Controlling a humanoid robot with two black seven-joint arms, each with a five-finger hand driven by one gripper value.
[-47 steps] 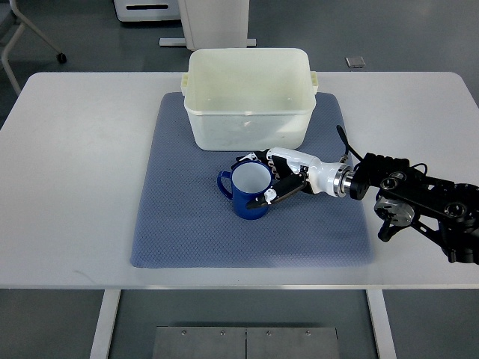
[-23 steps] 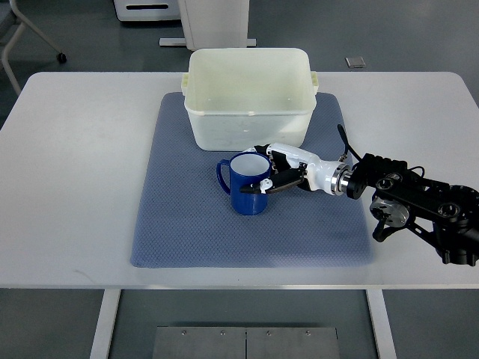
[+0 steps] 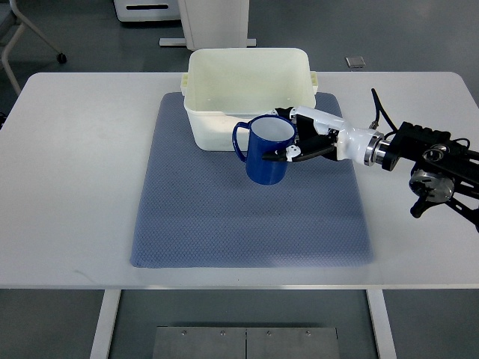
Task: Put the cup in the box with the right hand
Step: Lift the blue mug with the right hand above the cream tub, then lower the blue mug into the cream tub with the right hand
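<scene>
My right hand [image 3: 299, 142] grips the glossy dark blue ceramic mug [image 3: 268, 149] by its body, lifted above the mat. The cream plastic box [image 3: 198, 112] stands just behind my hand; next I must carry the mug over its front wall and lower it.

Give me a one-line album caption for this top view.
The right hand grips a blue cup beside the white box, above the blue mat.
</scene>
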